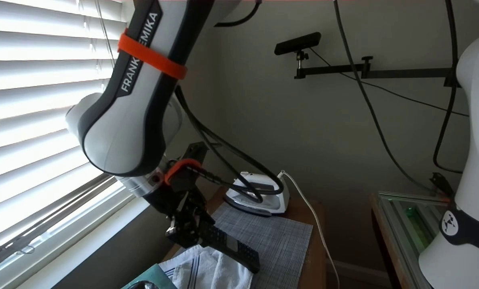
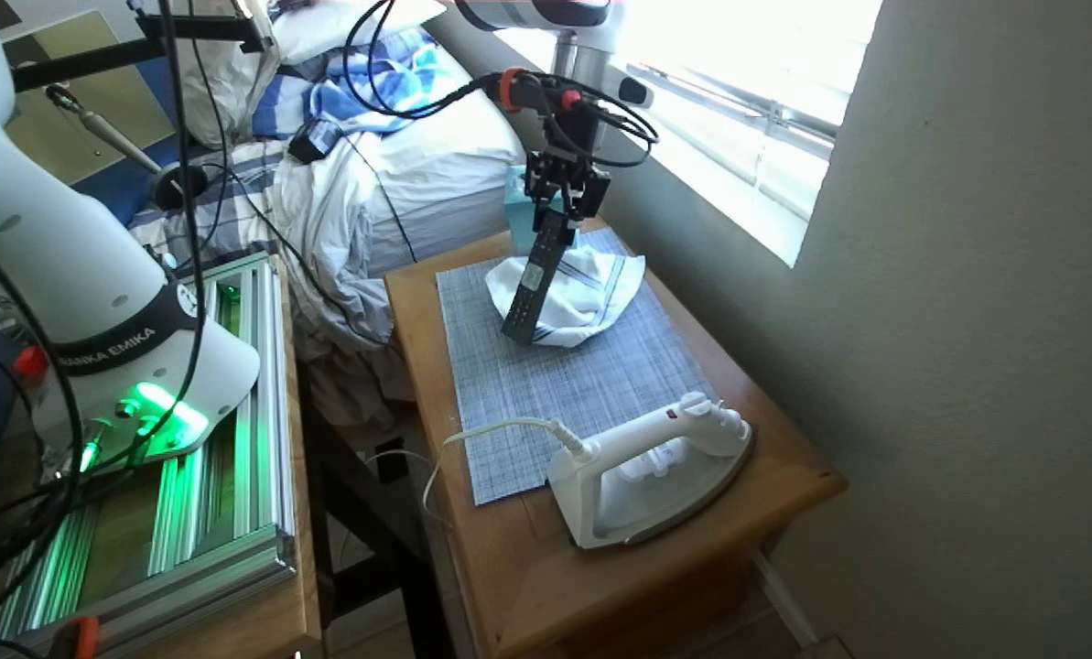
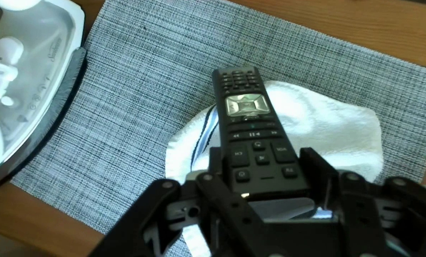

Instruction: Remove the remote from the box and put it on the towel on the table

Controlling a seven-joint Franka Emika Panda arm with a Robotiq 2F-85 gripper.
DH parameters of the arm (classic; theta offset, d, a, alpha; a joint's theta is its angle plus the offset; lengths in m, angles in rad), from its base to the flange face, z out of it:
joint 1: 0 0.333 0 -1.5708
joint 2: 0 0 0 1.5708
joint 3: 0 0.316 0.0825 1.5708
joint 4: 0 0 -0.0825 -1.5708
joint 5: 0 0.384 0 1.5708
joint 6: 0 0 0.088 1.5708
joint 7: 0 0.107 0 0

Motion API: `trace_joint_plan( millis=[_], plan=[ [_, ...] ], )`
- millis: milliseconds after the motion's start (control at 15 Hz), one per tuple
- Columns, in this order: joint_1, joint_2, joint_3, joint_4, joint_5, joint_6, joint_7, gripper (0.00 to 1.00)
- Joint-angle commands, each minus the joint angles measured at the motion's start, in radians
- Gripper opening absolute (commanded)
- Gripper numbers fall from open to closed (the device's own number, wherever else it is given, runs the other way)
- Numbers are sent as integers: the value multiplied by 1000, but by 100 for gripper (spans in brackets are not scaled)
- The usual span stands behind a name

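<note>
Looking through the wrist view is the only way to read CH and VOL on the long black plastic remote (image 3: 252,125); in both exterior views the lettering is too small to make out. The bed with rumpled blue-and-white covers (image 2: 468,137) only shows in an exterior view.

Room-wise, there's a decent bare stretch of grey woven placemat (image 2: 546,394) between the white blue-striped towel (image 2: 591,293) and the white plastic iron (image 2: 642,503), but the light-teal box (image 2: 516,215) sits pretty near the black two-finger gripper (image 3: 262,160). Edges of the brown wooden table (image 2: 527,586) run just outside the placemat's long sides.

The fingers (image 3: 316,169) are held apart by the remote, clamped on both sides of its near end. It's out of the box, tilted down over the towel; can't tell if they touch.
</note>
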Motion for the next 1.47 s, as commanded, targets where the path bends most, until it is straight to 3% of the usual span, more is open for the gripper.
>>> trace_joint_plan(
  millis=[0, 133, 200, 267, 333, 533, 733, 1067, 1400],
  plan=[
    [18, 52, -10, 75, -28, -2, 14, 32],
    [21, 66, -10, 96, -26, -2, 13, 32],
    [23, 71, -11, 105, -24, -1, 16, 48],
    [24, 75, -11, 111, -23, 2, 16, 82],
    [24, 77, -12, 115, -23, 4, 18, 82],
    [20, 57, -13, 100, -15, 19, 20, 100],
    [-3, -6, 3, 38, 21, 48, -9, 100],
    [-112, -243, 88, -208, 267, 185, -196, 100],
    [-182, -503, 92, -466, 534, 286, -467, 100]
  ],
)
